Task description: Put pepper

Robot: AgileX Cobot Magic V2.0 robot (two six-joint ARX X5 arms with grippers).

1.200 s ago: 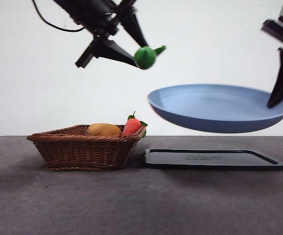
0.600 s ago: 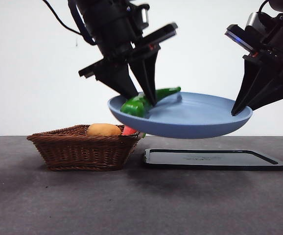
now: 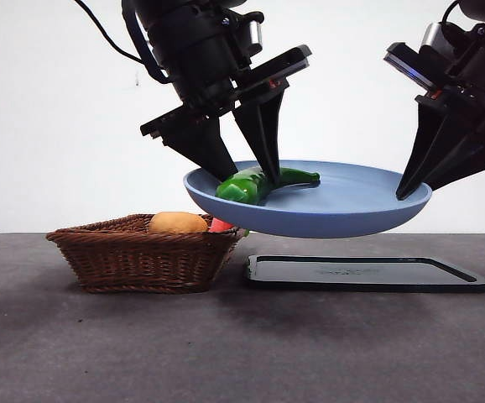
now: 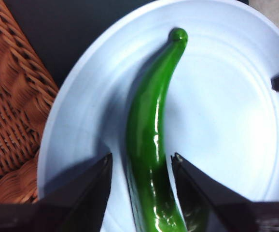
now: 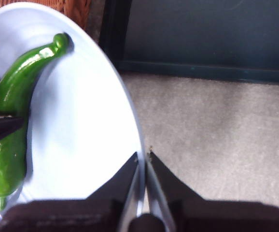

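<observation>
The green pepper (image 3: 251, 183) lies in the blue plate (image 3: 352, 210), which is held in the air above the black tray and the basket's right edge. My left gripper (image 3: 251, 178) points down into the plate with its jaws open on either side of the pepper's thick end. The left wrist view shows the pepper (image 4: 149, 145) resting on the plate (image 4: 226, 96) between the jaws of the left gripper (image 4: 139, 159), with a gap on one side. My right gripper (image 5: 143, 157) is shut on the plate's rim (image 5: 81, 121); the pepper (image 5: 14, 96) shows there too. In the front view the right gripper (image 3: 406, 193) is at the plate's right edge.
A brown wicker basket (image 3: 142, 256) stands at the left with a tan potato-like lump (image 3: 178, 222) and a red-orange vegetable (image 3: 219, 224) in it. A flat black tray (image 3: 364, 274) lies on the grey table under the plate.
The left gripper carried the pepper down and right into the plate, which the right gripper moved left. The left jaws have now spread and the pepper lies flatter in the plate.
</observation>
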